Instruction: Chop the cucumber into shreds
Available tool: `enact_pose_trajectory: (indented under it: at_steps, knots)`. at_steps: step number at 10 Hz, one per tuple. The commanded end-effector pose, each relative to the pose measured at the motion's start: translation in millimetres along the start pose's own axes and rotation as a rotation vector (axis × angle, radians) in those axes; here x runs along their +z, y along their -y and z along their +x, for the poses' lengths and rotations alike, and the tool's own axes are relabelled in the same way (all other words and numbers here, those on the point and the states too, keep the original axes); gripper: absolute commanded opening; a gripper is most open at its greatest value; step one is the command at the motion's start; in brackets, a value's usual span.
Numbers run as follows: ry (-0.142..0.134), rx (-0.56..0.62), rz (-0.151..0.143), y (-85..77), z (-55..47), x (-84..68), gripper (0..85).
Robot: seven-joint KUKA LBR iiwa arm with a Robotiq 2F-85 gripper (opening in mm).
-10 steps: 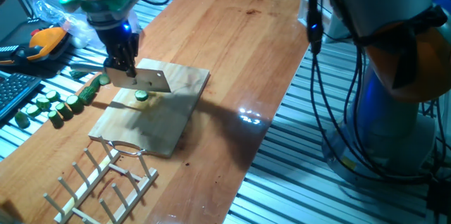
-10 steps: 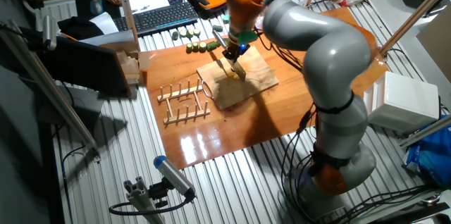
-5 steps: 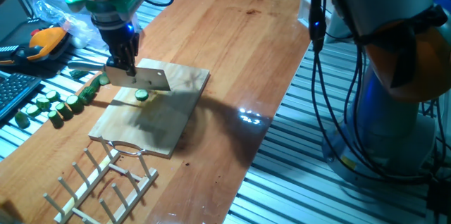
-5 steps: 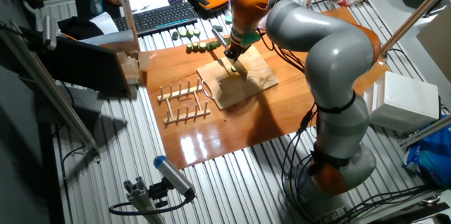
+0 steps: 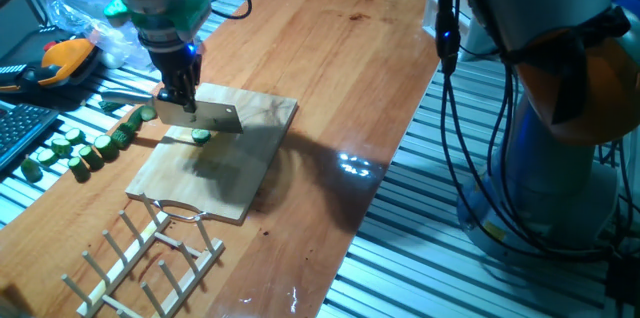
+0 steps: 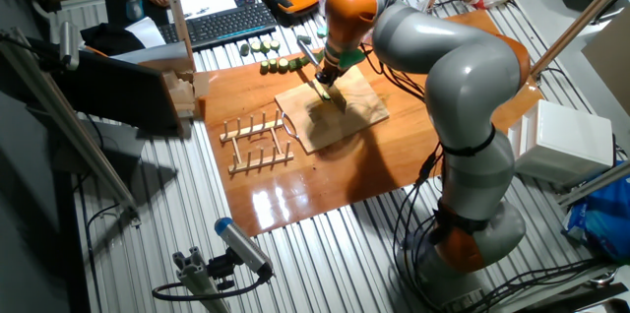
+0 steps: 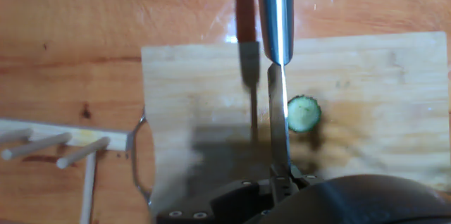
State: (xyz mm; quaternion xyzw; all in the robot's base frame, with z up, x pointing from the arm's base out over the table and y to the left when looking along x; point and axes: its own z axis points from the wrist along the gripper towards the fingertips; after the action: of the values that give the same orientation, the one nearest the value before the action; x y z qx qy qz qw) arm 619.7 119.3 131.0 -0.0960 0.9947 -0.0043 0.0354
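Because the tool [image 5: 181,99], clenched on the knife [image 5: 203,115], holds the blade beside the cucumber [image 7: 304,113] on the wooden board [image 5: 235,180] rather than over it, a downward stroke may miss or knock the slice across the board.

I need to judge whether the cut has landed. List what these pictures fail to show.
- Blade edge against cucumber: hand view shows the knife only edge-on from above, contact unclear.
- One fixed view: the blade covers part of the slice.
- The other fixed view: slice too small, arm overhead.
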Motion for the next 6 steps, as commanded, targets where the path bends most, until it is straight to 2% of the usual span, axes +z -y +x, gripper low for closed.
enact_pose_trajectory:
  at_steps: [1, 6]
  knots:
    - [0.004, -0.002, 0.000, 0.1, -0.2, 4.1, 0.0]
    - [0.025, -0.018, -0.003, 3.5, 1.0, 19.5, 0.0]
